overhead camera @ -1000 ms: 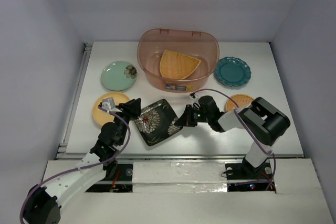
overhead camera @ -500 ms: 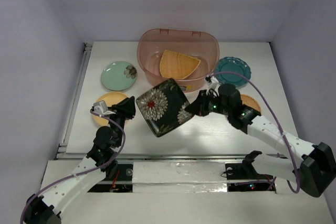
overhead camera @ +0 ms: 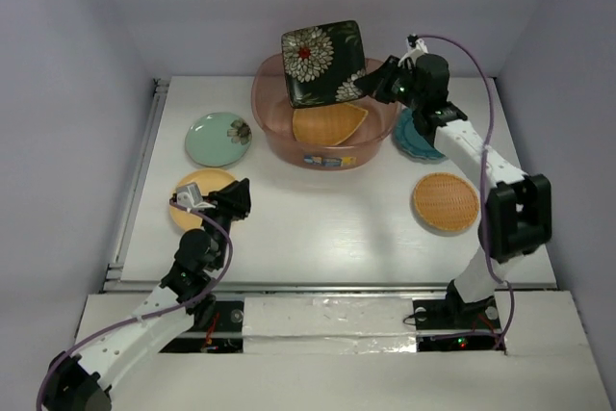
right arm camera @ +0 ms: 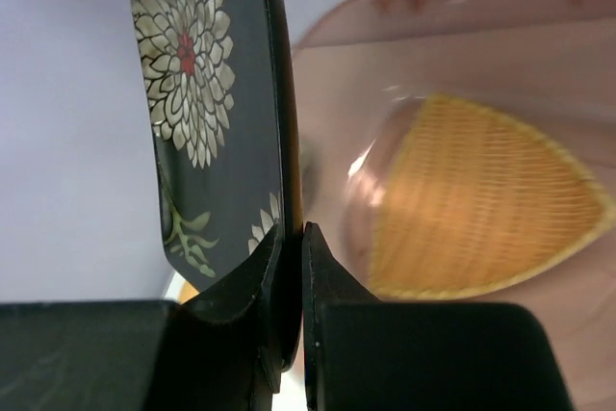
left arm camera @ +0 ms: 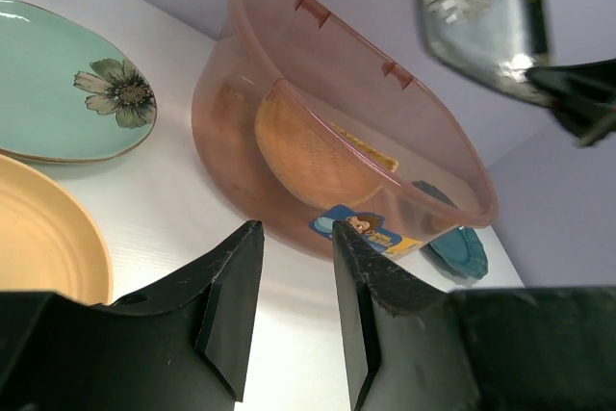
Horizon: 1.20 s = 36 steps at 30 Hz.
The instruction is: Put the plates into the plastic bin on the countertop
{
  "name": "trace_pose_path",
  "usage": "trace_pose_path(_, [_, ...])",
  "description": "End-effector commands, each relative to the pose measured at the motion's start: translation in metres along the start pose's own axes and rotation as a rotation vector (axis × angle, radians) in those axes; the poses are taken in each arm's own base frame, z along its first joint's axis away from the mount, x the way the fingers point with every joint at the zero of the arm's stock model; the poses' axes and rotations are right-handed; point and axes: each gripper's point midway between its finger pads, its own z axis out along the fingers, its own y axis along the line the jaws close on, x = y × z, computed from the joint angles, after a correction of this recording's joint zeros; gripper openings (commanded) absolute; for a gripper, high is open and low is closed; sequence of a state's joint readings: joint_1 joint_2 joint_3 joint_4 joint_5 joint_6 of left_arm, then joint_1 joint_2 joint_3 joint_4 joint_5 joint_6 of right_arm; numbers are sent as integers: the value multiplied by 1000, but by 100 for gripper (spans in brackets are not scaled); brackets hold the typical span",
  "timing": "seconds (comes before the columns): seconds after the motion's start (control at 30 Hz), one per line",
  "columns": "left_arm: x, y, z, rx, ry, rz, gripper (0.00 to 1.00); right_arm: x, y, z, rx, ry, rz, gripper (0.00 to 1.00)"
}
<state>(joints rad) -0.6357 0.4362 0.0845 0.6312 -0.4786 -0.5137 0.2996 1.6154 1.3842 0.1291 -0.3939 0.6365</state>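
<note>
My right gripper (overhead camera: 369, 88) (right arm camera: 292, 230) is shut on the edge of the black square floral plate (overhead camera: 322, 63) (right arm camera: 207, 93), holding it tilted in the air above the plastic bin (overhead camera: 271, 122) (left arm camera: 385, 141). The woven triangular plate (overhead camera: 329, 125) (right arm camera: 481, 199) lies inside the bin. On the countertop (overhead camera: 318, 218) sit the mint green plate (overhead camera: 219, 139) (left arm camera: 67, 84), the yellow plate (overhead camera: 183, 209) (left arm camera: 38, 247), the teal plate (overhead camera: 423, 139) and the woven round plate (overhead camera: 446, 202). My left gripper (overhead camera: 236, 201) (left arm camera: 295, 233) hovers open and empty beside the yellow plate.
A metal rail (overhead camera: 135, 180) runs along the countertop's left edge. White walls close in the back and both sides. My right arm stretches over the teal plate and hides part of it.
The right arm has lifted the black plate off the countertop's middle and carried it up and back over the bin. The left gripper has stayed by the yellow plate.
</note>
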Motion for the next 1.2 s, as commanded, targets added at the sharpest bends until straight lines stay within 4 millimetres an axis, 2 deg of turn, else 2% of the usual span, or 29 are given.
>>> trace_pose_path(0.0, [-12,-13,2,39,-33,-29,32,-45,22,20,-101,-113,5,0])
trace_pose_path(0.07, [-11,-13,2,40,-29,-26,32,-42,7,29,-77,-105,24,0])
trace_pose_path(0.2, [-6,-12,4,33,-13,-16,32,-21,-26,50,-14,-63,64,0])
trace_pose_path(0.3, [-5,-12,5,34,-11,-15,32,-7,-40,57,14,-33,85,0])
trace_pose_path(0.47, [-4,-12,5,33,-10,-14,32,23,-75,72,90,32,123,0])
trace_pose_path(0.57, [-3,-11,5,31,-7,-13,32,35,-85,77,102,62,142,0])
trace_pose_path(0.6, [-3,-12,6,32,-6,-12,32,36,-86,78,103,64,145,1])
trace_pose_path(0.77, [-2,-11,6,31,-3,-9,32,37,-95,77,148,63,140,27])
trace_pose_path(0.9, [-1,-11,6,31,-1,-8,32,28,-94,71,180,39,118,43])
trace_pose_path(0.93, [-1,-12,6,31,-1,-8,32,24,-93,68,190,25,114,51])
trace_pose_path(1.0, [-1,-12,6,32,1,-6,32,19,-89,63,194,12,102,55])
trace_pose_path(1.03, [-1,-12,6,32,-1,-8,32,9,-80,58,182,-11,90,59])
trace_pose_path(1.07, [-1,-12,6,32,-1,-8,32,10,-80,54,185,-14,89,60])
trace_pose_path(1.17, [-2,-13,6,38,-1,-14,32,-7,-62,37,170,-63,56,64])
